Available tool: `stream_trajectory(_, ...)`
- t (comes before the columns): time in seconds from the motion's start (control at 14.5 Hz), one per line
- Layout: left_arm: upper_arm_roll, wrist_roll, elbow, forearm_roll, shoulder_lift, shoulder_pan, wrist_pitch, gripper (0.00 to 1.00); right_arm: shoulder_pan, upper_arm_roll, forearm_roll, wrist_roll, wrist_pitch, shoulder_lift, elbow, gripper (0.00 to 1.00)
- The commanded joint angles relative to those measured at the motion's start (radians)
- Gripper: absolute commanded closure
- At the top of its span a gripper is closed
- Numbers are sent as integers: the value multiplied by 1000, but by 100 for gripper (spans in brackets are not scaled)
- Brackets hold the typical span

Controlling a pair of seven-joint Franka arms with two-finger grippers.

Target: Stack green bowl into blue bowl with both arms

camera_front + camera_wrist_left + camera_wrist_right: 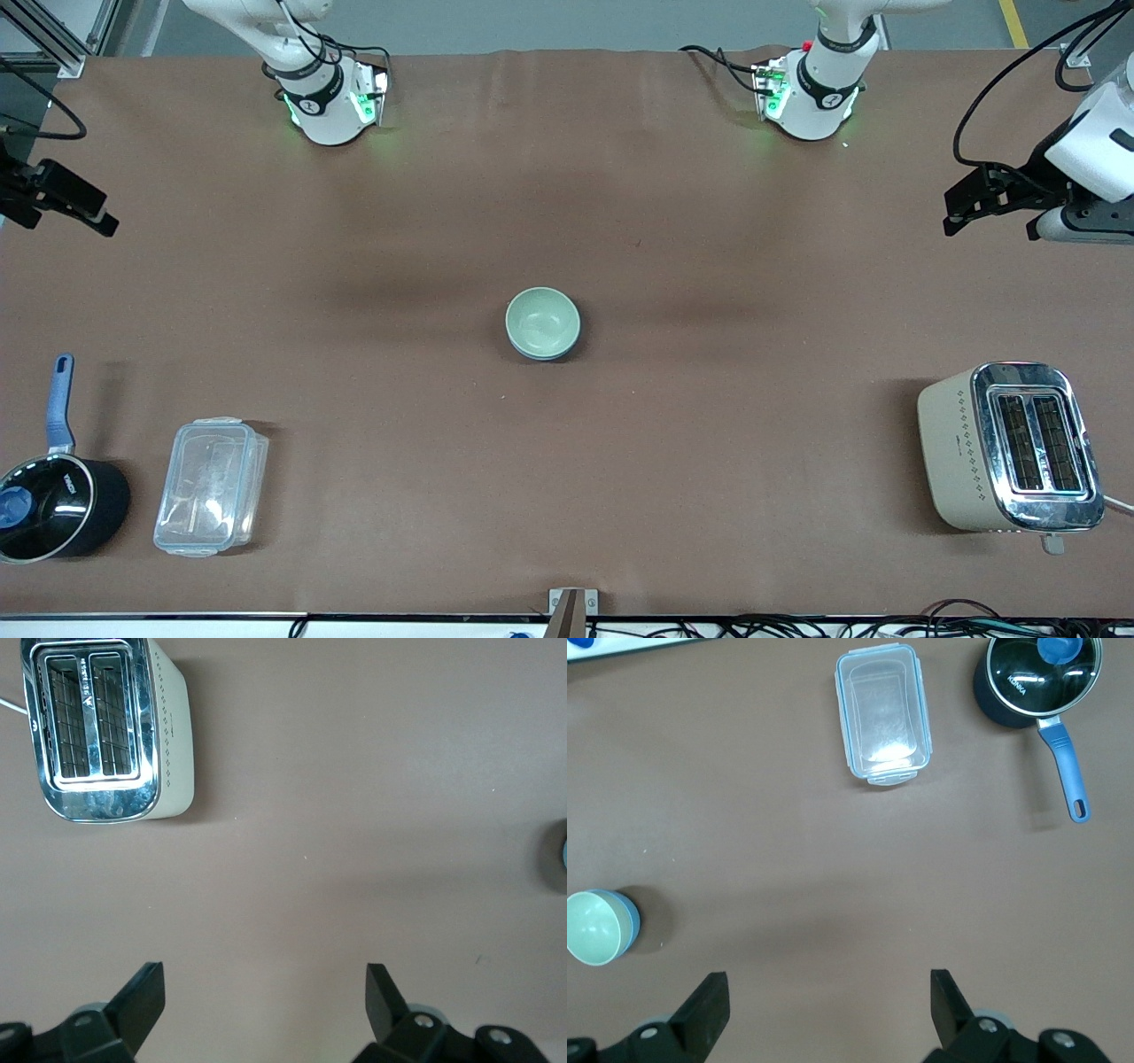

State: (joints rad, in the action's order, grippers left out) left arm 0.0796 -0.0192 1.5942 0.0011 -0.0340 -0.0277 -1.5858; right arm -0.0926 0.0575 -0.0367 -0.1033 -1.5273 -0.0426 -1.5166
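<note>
The green bowl (542, 319) sits nested inside the blue bowl (542, 355) at the middle of the table; only the blue rim shows around it. The right wrist view shows both, the green bowl (592, 928) in the blue bowl (630, 920). My left gripper (957, 211) is open and empty, up in the air over the left arm's end of the table, with its fingers wide apart in the left wrist view (266, 988). My right gripper (99, 220) is open and empty over the right arm's end, also seen in the right wrist view (830, 992). Both are well away from the bowls.
A cream and chrome toaster (1010, 447) (106, 726) stands near the front camera at the left arm's end. A black pot with a blue handle (53, 505) (1036, 678) and a clear plastic container (211, 486) (883, 713) stand near the front camera at the right arm's end.
</note>
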Motion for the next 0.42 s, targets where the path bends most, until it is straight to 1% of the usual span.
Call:
stream_trajectory(0.0,-3,5,-11,-3,-4,0,4,0,-32,25,18,36,24,-20,-17,0)
stream_trajectory(0.14,-3,4,-11,-3,-4,0,4,0,-21,21,18,98,53,-20,-16,0)
stream_trajectory(0.28,-1,5,-11,-3,-4,0,6,0,-15,12,18,94,62,-20,-17,0)
stream_trajectory(0.35,-1,4,-11,-3,-4,0,6,0,-7,-4,18,94,58,-20,-17,0)
